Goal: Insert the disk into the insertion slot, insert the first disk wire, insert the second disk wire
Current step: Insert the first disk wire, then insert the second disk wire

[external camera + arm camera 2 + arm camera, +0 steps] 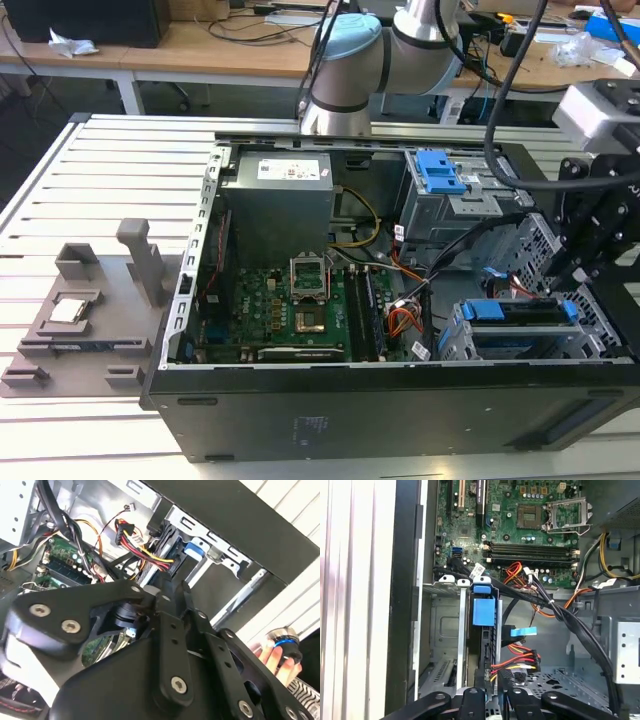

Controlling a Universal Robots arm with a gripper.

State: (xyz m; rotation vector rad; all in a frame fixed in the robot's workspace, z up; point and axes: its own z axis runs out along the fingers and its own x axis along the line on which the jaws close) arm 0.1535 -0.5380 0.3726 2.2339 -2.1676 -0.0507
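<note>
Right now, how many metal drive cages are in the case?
2. The taller grey box with the blue latch stands at the exterior view's upper right; the insertion slot, holding the disk, lies lower right. The arm may hide more.

We saw a white slatted table point(110, 180) carrying the work. An open black computer case point(330, 420) lay on its side directly on the slats, taking up the middle and the exterior view's right. Toward the exterior view's left, a grey moulded fixture point(100, 322) with upright posts rested flat on the same slats. It sat close beside the case's wall, though we could not tell whether it touched.
</note>
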